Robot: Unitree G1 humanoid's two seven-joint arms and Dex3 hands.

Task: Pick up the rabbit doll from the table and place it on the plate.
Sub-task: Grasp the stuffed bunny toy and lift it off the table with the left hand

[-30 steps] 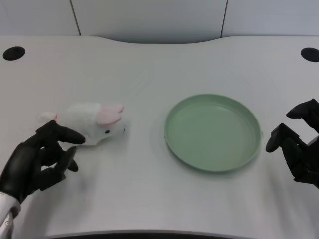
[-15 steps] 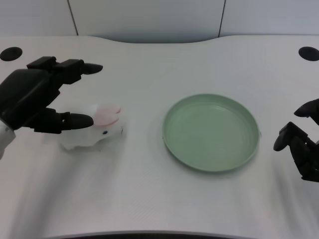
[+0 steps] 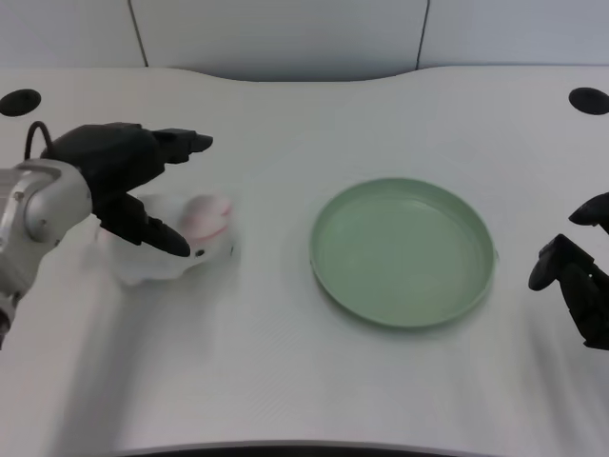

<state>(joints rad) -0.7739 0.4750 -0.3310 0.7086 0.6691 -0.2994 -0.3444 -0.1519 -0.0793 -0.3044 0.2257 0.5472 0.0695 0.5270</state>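
The white rabbit doll (image 3: 190, 236) with pink ears lies on the table at the left, head toward the plate. My left hand (image 3: 128, 181) hovers over its rear half with fingers spread apart, thumb low in front of the doll's body and the other fingers stretched out above it toward the right. Nothing is gripped between them. Part of the doll's body is hidden behind the hand. The round green plate (image 3: 404, 249) sits empty right of centre, about a hand's width from the doll.
My idle right hand (image 3: 580, 276) hangs at the right edge, just beyond the plate's rim. Two dark round holes (image 3: 19, 101) (image 3: 588, 99) mark the table's far corners. A wall panel runs behind the table's curved back edge.
My left hand has come in from the near left, risen over the doll and moved slightly right above it. The doll and plate stay where they were.
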